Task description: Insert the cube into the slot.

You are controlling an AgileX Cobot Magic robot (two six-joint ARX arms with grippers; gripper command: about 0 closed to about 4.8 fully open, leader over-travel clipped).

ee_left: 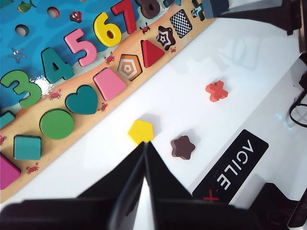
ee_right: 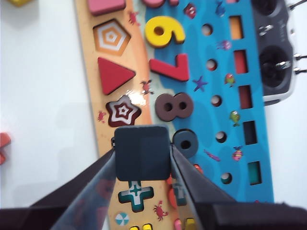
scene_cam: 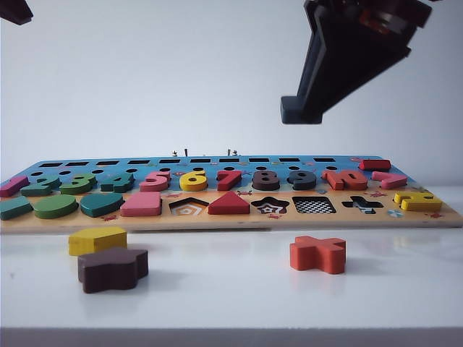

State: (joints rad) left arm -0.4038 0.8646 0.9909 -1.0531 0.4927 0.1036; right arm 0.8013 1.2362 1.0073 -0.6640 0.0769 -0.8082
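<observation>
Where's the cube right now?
The cube is clamped in the right gripper, held in the air above the puzzle board on the right of the exterior view, over the checkered square slot, not yet in it.

"AGILE" on black label

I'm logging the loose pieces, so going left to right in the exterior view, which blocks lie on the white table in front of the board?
Yellow pentagon block → dark brown star block → orange cross block.
</observation>
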